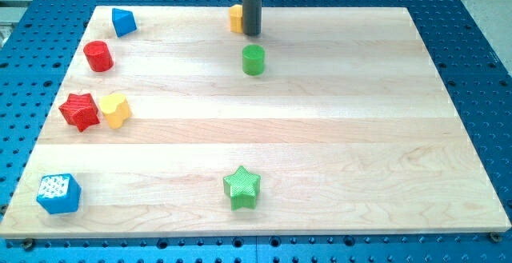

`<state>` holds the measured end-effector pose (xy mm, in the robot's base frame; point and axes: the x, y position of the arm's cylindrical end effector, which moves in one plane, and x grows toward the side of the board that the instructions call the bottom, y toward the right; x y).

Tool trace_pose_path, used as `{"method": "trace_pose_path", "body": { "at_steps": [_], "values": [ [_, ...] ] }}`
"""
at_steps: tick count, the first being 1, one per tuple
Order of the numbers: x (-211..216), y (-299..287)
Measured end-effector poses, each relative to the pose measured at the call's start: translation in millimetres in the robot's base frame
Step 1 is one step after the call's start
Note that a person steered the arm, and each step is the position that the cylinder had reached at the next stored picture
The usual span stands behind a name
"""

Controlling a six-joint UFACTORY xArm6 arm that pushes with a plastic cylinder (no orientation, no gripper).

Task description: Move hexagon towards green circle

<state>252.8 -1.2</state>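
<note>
The yellow-orange hexagon block (235,18) sits at the view's top centre of the wooden board, partly hidden by my dark rod. My tip (252,33) rests just to the right of the hexagon, touching or nearly touching it. The green circle, a short cylinder (253,59), stands a little below my tip, towards the view's bottom, about one block's width away from it.
A blue block (123,21) is at top left, a red cylinder (98,56) below it. A red star-like block (79,110) touches a yellow heart (116,109) at left. A blue cube (58,193) is bottom left; a green star (242,187) bottom centre.
</note>
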Motion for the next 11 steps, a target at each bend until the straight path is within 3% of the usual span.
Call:
{"method": "trace_pose_path", "body": {
  "at_steps": [1, 2, 3, 7, 8, 9, 11],
  "values": [
    [-10.4, 40.4],
    [-46.1, 42.1],
    [-53.0, 12.8],
    [-58.6, -6.7],
    [-43.1, -51.8],
    [14.8, -63.0],
    [-25.7, -51.6]
  ]
}}
